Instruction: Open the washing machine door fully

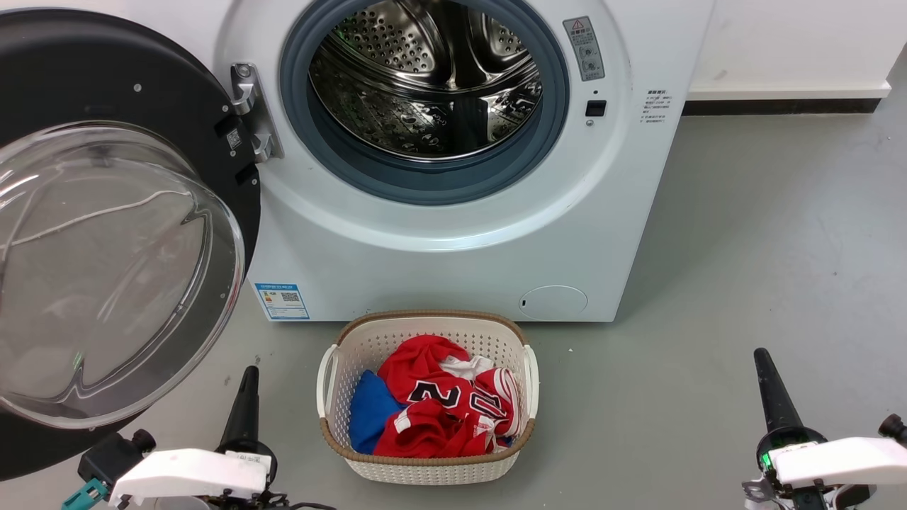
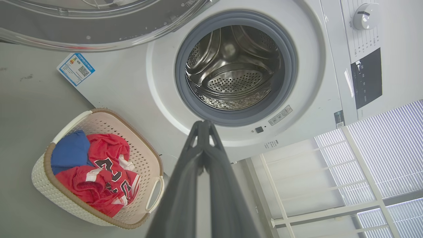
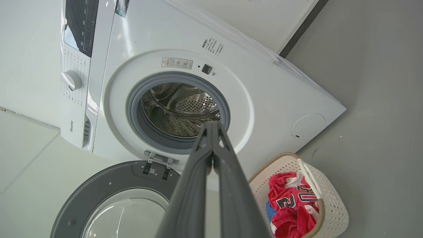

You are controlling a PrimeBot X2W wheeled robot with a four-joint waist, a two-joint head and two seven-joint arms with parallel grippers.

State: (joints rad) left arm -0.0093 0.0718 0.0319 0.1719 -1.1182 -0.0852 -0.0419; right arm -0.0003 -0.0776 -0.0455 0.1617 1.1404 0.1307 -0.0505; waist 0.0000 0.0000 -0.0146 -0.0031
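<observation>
Washing machine door (image 1: 142, 85) hangs wide open, drum (image 1: 425, 92) exposed. Left gripper (image 2: 202, 125) and right gripper (image 3: 211, 125) pinched closed, empty. Any final nudge: press its rim, gently.

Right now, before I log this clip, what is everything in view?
washing machine door: one, black with clear glass bowl, swung open, head view's left
washing machine: one, white, on the grey floor
drum: one, steel, inside the grey rubber ring
basket: one, white with brown rim, on floor before the machine
clothes: several, red and blue, in the basket
left gripper: one, dark, shut, lower left
right gripper: one, dark, shut, lower right
</observation>
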